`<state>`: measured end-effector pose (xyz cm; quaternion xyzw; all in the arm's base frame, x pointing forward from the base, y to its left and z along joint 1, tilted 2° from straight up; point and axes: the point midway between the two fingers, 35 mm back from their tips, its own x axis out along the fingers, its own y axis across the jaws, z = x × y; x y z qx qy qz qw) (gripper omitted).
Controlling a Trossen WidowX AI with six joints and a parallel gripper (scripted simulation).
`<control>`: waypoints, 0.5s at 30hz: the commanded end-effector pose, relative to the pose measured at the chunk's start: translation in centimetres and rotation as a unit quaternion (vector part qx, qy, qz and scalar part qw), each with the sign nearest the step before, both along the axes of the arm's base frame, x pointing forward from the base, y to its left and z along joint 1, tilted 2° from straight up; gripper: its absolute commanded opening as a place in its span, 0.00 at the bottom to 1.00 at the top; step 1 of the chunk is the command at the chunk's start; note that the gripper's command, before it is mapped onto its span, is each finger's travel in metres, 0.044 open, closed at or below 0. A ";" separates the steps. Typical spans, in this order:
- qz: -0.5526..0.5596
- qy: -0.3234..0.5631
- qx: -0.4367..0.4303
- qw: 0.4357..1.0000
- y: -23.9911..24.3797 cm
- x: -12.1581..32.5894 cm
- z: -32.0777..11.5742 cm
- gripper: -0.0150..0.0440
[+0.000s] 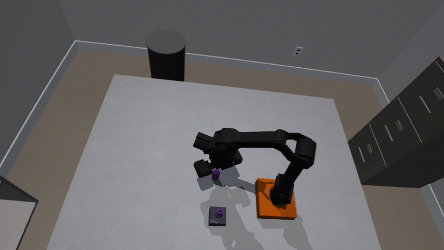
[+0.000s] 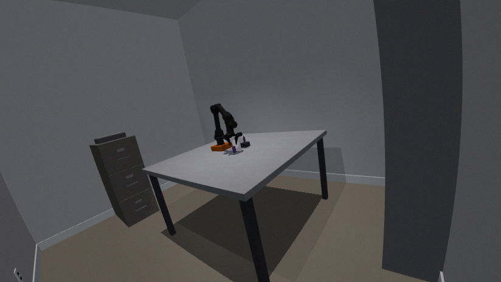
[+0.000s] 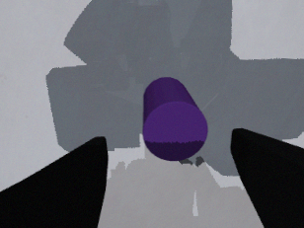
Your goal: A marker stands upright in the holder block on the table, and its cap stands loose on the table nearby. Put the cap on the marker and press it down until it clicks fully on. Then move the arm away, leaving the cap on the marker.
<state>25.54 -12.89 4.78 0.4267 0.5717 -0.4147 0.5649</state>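
Observation:
The purple cap [image 1: 215, 174] [image 2: 234, 149] [image 3: 175, 122] stands upright on the table [image 1: 139, 124] [image 2: 210, 171]. The marker [image 1: 219, 212] [image 2: 244, 138] stands upright in the dark holder block [image 1: 213, 221] [image 2: 245, 144], its purple narrow tip end up and bare. My gripper [image 2: 233, 143] [image 3: 170, 143] is open and empty, pointing down just above the cap. In the wrist view the cap shows between the two fingers, with a gap on each side. The marker and block are out of the wrist view.
The orange base [image 1: 266, 210] [image 2: 217, 148] of the arm stands to the right of the holder block in the top view. A dark cylinder [image 1: 166, 62] stands behind the table, and a drawer cabinet [image 1: 388, 139] [image 2: 122, 182] is beside it.

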 end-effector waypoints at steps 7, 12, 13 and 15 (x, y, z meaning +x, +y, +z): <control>0.002 0.006 -0.001 1.000 0.1 -0.2 -1.8 0.68; 0.002 0.006 -0.001 1.000 0.1 -0.3 -2.6 0.68; 0.002 0.006 -0.001 1.000 0.1 -0.3 -2.8 0.68; 0.002 0.006 -0.001 1.000 0.1 -0.3 -3.1 0.68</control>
